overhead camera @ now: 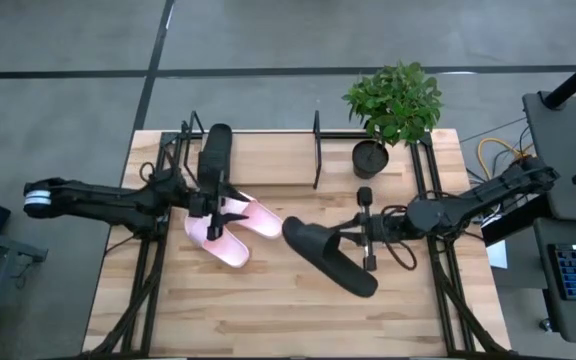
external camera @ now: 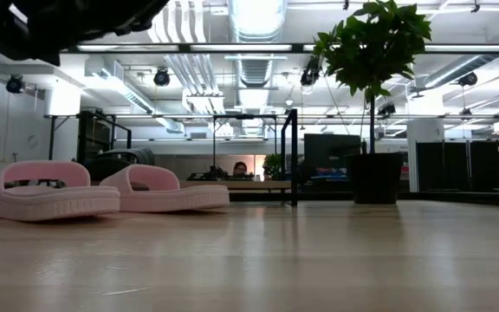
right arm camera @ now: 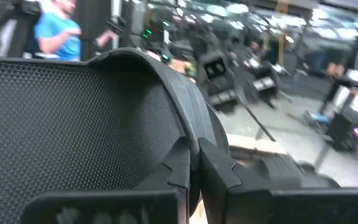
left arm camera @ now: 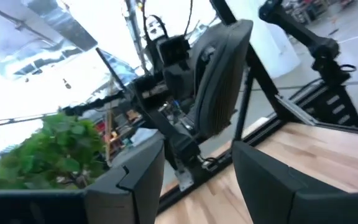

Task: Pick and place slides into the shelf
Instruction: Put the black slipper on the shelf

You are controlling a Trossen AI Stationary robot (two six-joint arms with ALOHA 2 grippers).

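Observation:
My right gripper (overhead camera: 350,235) is shut on a matte black slide (overhead camera: 328,255) right of the table's middle. The left wrist view shows that slide (left arm camera: 222,74) raised above the wood. My left gripper (overhead camera: 230,212) hovers open above the two pale pink slides (overhead camera: 230,230), which lie on their soles side by side on the table (external camera: 102,195). In its own view the left gripper (left arm camera: 197,158) has nothing between its fingers. The second black slide (overhead camera: 215,155) lies at the left end of the shelf (overhead camera: 316,150) by the far edge. My right gripper pinches the edge of the black slide's strap between its two fingers (right arm camera: 219,171). The fingers come level from the table's right, across the slide. The slide is lifted clear and tilted, with its textured face (right arm camera: 73,124) turned toward the wrist camera.
A potted plant (overhead camera: 393,100) stands at the far right, next to the shelf's right end. Black frame rails (overhead camera: 438,210) run along both sides of the table. Bare wood (overhead camera: 268,310) stretches along the near edge. A person in blue (right arm camera: 58,31) shows in the room beyond the table.

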